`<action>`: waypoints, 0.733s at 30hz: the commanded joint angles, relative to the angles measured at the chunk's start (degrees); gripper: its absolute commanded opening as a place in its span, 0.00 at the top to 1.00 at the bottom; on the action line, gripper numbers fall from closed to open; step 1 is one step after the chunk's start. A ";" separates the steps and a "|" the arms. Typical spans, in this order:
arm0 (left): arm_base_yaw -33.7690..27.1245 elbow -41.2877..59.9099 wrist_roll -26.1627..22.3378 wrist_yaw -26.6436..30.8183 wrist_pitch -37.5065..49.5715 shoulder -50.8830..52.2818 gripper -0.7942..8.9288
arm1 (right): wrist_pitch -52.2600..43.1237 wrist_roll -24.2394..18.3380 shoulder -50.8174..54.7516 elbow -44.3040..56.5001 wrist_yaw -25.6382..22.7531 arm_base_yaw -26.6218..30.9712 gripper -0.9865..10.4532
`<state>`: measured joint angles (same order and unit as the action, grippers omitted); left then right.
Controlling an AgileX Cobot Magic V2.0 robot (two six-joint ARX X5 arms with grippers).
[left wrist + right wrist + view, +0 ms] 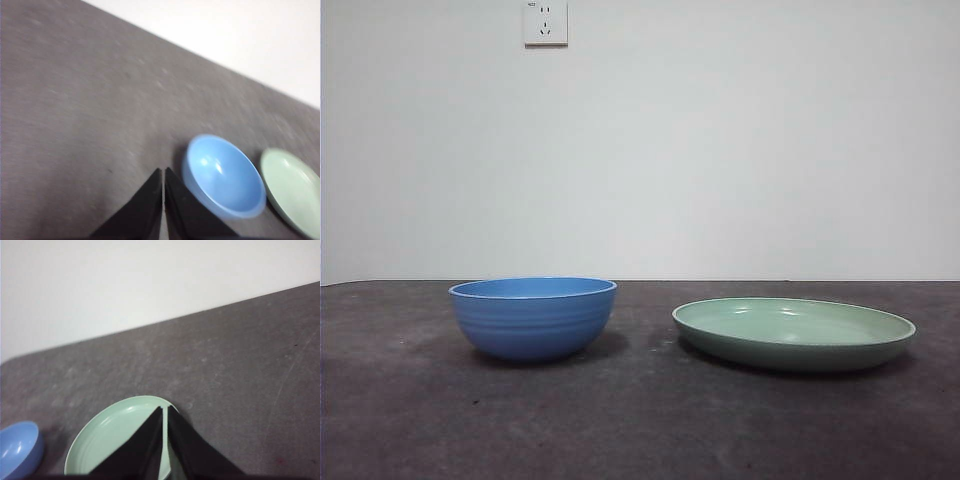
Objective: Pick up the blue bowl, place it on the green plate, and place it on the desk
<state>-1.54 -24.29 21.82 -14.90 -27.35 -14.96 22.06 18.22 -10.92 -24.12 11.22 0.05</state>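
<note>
The blue bowl (533, 317) stands upright on the desk (640, 430), left of centre, and it holds nothing. To its right, with a gap between them, lies the green plate (793, 333), also bare. Neither arm shows in the front view. My left gripper (164, 171) is shut, held high above the desk beside the blue bowl (223, 176), with the green plate (292, 190) beyond it. My right gripper (165, 410) is shut too, held high on the near side of the green plate (112, 437); an edge of the blue bowl (17, 447) shows at the side.
A white wall with a power socket (545, 22) rises behind the desk's far edge. Dark matte desk surface stretches in front of both dishes and to either side.
</note>
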 commanded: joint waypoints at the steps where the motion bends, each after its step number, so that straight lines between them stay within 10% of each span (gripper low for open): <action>1: -0.02 -5.01 -6.43 -4.26 -2.03 -4.98 0.91 | 2.40 -4.87 -4.35 -4.44 1.66 0.09 0.91; 11: 2.73 -20.83 -18.10 -11.37 -13.68 -19.71 0.91 | 17.07 -12.61 -22.10 -20.48 17.55 0.00 0.91; 22: 13.16 -29.44 -23.15 -14.34 -22.64 -28.35 0.91 | 32.68 -21.90 -31.19 -31.15 22.27 -5.09 0.91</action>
<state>11.22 -52.38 0.60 -28.58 -50.13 -43.07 54.41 -0.67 -41.76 -54.30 33.26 -4.78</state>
